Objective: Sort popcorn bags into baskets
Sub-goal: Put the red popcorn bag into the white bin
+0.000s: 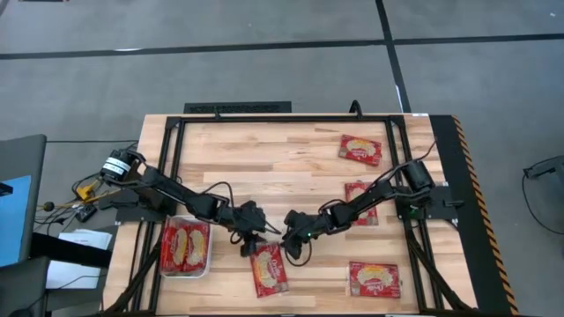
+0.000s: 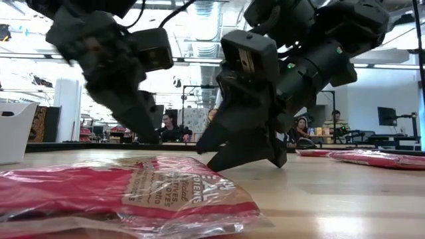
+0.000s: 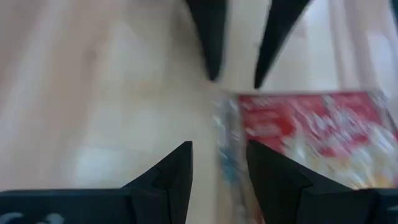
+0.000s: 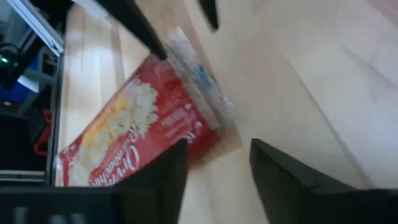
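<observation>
Judging by how things lie, the sorting is partly done: in the high view the shallow white rectangular plastic tray (image 1: 205, 267), at the lower left of the frame on the pale wooden plank surface (image 1: 264, 158), already holds two flat red popcorn packets (image 1: 186, 246) side by side, and that seems about all it has room for. Four more of the same red packets lie loose on the wood: one at the upper right (image 1: 360, 149), one at right of centre partly under the right arm (image 1: 356, 192), one at the lower right (image 1: 374, 279), and one at lower centre (image 1: 269, 269), so at least four remain to be moved. The lower-centre packet is the one both arms have gathered over. The left end effector (image 1: 250, 244) sits just above and left of that packet's upper end, its two dark fingers (image 3: 176, 177) parted with nothing between them; in its wrist view the packet's clear crimped edge lies just beyond the fingertips, to the right of centre. The right end effector (image 1: 293, 249) stands just right of the same upper end, fingers likewise apart and empty, with the packet (image 4: 134, 134) running off to the left of its wrist frame. In the low view that packet (image 2: 133, 192) lies flat across the lower left foreground, and both end effectors hang close over the wood behind it, neither seen gripping it.
</observation>
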{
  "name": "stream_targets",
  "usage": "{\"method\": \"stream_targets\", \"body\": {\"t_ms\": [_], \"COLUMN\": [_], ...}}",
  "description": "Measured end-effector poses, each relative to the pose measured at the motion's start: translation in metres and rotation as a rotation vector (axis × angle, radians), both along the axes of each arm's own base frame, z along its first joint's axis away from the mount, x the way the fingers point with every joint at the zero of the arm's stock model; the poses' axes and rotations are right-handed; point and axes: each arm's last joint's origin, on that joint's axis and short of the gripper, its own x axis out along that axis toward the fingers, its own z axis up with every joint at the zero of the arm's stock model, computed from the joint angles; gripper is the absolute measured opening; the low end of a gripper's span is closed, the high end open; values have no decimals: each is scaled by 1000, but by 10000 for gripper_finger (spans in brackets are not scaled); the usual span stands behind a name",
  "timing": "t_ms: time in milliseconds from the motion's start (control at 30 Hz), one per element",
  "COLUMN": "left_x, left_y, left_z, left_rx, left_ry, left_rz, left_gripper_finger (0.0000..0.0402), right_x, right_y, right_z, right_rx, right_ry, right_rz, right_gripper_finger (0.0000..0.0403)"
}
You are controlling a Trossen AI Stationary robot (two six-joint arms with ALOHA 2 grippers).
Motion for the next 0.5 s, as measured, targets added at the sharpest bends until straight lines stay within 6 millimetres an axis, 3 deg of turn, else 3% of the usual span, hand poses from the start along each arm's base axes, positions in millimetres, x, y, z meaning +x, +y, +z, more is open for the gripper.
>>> {"method": "stream_targets", "body": {"t_ms": [100,200,333,500], "left_x": [-5,-8,-11,-13], "left_y": [-9,-18,-25,-30], "left_z": [-2,-2,-2,-3], "left_rx": [-4,-11,6,8], "left_ry": [31,35,27,26], "left_rz": [-34,-50,-39,-9], "left_gripper_finger": [139,139,139,139], "right_x": [2,2,2,1], "right_y": [0,0,0,2], "right_z": [0,1,1,0], "right_rx": [-5,-15,-30,-19], "right_ry": [-24,-32,-46,-35], "right_rz": [-14,-18,-9,22], "right_gripper_finger": [240,262,256,221]}}
